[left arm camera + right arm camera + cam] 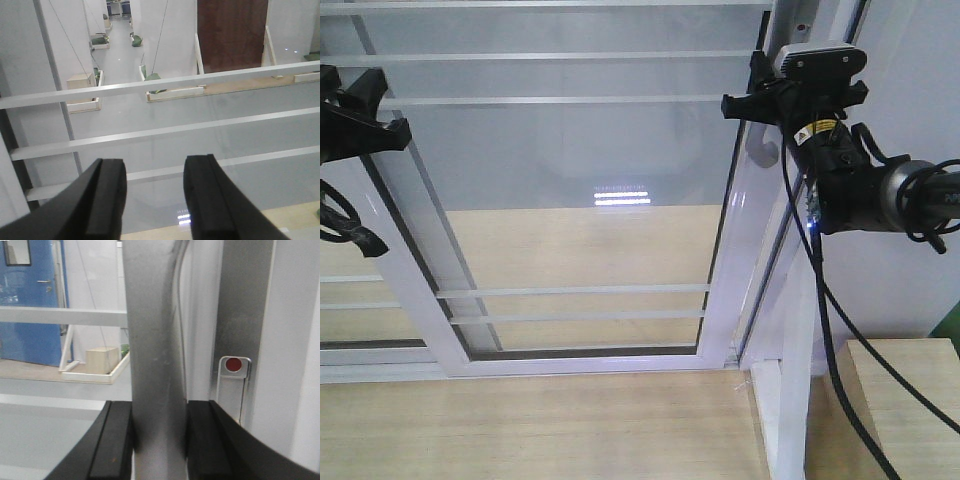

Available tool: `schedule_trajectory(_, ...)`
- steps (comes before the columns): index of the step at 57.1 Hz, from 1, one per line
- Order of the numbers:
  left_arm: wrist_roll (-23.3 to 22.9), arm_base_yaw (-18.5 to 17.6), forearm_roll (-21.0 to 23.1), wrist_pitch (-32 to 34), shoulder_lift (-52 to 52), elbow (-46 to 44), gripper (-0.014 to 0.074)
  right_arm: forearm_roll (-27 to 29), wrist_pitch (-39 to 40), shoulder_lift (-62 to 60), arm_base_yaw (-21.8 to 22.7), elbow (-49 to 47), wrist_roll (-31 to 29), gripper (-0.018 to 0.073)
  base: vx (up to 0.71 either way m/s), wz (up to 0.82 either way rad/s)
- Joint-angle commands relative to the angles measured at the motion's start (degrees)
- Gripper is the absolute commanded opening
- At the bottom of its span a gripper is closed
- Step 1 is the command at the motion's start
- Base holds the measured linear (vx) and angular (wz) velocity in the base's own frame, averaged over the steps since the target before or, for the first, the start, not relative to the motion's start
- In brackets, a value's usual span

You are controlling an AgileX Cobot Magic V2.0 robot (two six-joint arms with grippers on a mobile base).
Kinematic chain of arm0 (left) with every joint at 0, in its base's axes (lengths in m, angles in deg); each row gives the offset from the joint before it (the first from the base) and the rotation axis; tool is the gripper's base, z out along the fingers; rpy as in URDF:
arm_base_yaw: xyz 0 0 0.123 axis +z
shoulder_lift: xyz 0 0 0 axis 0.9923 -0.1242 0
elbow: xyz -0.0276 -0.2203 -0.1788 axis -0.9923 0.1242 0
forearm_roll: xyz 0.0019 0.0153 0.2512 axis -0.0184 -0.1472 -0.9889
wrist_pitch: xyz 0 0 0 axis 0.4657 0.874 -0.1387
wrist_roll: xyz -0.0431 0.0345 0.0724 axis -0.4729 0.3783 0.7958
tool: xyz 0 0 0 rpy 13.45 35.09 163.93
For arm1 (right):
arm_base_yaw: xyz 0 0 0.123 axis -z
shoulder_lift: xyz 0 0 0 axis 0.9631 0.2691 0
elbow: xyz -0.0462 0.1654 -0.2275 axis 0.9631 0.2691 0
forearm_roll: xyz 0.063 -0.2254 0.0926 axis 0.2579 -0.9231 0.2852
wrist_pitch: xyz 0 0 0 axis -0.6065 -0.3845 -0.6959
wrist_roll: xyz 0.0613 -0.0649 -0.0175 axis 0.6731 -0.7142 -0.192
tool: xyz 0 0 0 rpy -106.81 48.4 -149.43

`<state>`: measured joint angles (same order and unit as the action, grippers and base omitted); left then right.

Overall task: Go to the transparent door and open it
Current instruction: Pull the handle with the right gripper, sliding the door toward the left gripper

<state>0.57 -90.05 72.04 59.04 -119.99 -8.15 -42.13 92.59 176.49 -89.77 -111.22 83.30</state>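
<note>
The transparent door (722, 262) fills the front view: clear glass, white frame, thin white horizontal bars. Its curved grey handle (763, 152) runs down the right stile. My right gripper (748, 98) is at that handle, high on the right. In the right wrist view the grey handle (156, 340) stands upright between both black fingers (117, 440), which press against its sides, so the right gripper (159, 412) is shut on it. My left gripper (365, 112) hangs at the left edge, off the glass. Its left wrist view shows the left gripper (155, 172) open, empty, facing the barred glass (165, 131).
A second barred glass panel (415, 262) overlaps on the left. The white outer post (792, 400) stands right of the door, and a light wooden box (910, 400) lies beyond it. A latch with a red dot (233, 364) sits beside the handle. Black cables (825, 330) hang from the right arm.
</note>
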Motion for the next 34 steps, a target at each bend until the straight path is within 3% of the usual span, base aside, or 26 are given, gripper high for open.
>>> schedule_trajectory(1, -0.11, -0.08, 0.16, 5.12, 1.36, -1.96, 0.0418, -9.89, 4.64, -3.28, -4.72, -1.07, -0.06, 0.0288, 0.0, 0.0)
schedule_trajectory(15, -0.18, -0.08, 0.16, 5.08, 1.36, -1.96, 0.0418, -9.95, 5.51, -3.28, -8.0, -1.07, -0.06, 0.0288, 0.0, 0.0)
schedule_trajectory(34, -0.44, -0.14, 0.16, 4.67, 0.88, -1.96, 0.0418, -9.75, 5.74, -4.04, -8.79, -1.07, 0.32, 0.0288, 0.0, 0.0)
